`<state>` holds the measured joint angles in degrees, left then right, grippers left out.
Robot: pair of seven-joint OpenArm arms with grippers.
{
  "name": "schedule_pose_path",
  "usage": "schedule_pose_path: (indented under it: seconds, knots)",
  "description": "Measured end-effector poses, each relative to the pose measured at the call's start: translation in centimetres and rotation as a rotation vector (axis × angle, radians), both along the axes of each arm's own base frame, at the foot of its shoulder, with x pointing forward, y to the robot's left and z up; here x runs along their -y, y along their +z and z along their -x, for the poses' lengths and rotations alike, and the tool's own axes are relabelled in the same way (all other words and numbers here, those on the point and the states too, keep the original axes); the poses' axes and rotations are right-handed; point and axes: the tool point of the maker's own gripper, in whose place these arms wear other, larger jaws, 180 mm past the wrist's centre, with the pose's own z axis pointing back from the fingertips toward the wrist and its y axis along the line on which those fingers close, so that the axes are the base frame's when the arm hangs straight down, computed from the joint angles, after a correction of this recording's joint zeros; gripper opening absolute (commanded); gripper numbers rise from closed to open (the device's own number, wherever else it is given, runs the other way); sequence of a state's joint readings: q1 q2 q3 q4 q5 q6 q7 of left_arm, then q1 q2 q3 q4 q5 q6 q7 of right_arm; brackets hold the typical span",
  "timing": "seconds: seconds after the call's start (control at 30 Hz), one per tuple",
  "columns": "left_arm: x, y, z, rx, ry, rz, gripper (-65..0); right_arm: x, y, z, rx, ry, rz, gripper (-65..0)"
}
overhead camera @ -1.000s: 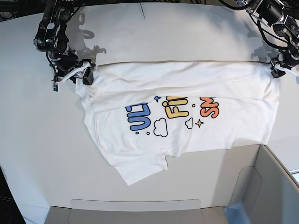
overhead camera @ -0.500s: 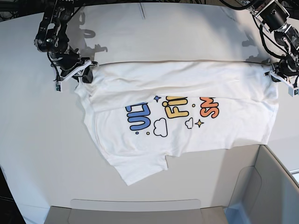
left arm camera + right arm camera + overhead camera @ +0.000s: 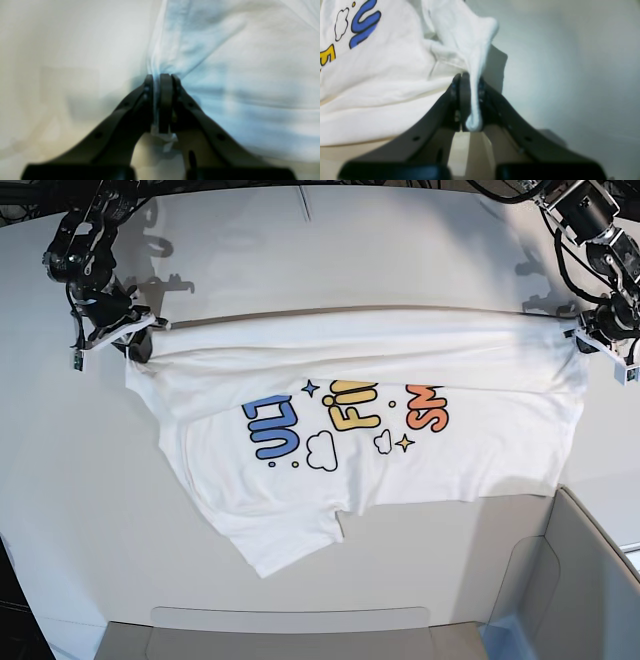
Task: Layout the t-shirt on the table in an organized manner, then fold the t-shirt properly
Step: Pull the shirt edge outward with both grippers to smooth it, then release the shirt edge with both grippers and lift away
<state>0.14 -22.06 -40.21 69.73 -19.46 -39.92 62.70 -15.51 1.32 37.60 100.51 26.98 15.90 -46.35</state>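
White surface (image 3: 400, 250) under t-shirt (image 3: 400, 450); wrist views show left claw (image 3: 160, 82) and right claw (image 3: 467, 82) pinching cloth, base view seemingly corners.

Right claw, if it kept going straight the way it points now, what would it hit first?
The right claw is shut on a bunched edge of the t-shirt. That cloth rises directly ahead, so it would push into it first. Depth beyond is unclear.
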Motion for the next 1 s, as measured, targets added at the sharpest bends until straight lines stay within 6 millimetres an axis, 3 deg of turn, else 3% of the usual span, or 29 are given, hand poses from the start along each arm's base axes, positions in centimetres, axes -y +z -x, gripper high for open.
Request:
schedule_pose_path:
  seconds: [0.33, 0.5, 0.63, 0.7, 0.9, 1.0]
  knots:
    - [2.2, -0.2, 3.2, -0.042, -0.111, -0.073, -63.8, 0.7, -2.4, 4.8, -0.108, -0.018, 0.013, -65.0]
    - [3.9, -0.3, 5.0, -0.067, -0.177, -0.105, -63.8, -0.4, -2.6, 7.6, -0.141, -0.020, 0.011, -65.0]
    - [4.1, -0.2, 5.7, -0.079, -0.186, -0.113, -63.6, -1.6, -2.6, 9.2, -0.148, 0.051, 0.023, -65.0]
    - [4.0, -0.2, 5.8, -0.079, -0.188, -0.113, -62.6, -2.0, -2.6, 9.3, -0.142, 0.068, 0.024, -65.0]
    - [3.5, 0.0, 6.1, -0.097, -0.193, -0.123, -48.8, -2.2, -2.6, 9.4, -0.144, 0.083, 0.022, -65.0]
    - [3.5, -0.1, 6.2, -0.100, -0.192, -0.124, -51.4, -2.0, -2.6, 9.6, -0.148, 0.076, 0.024, -65.0]
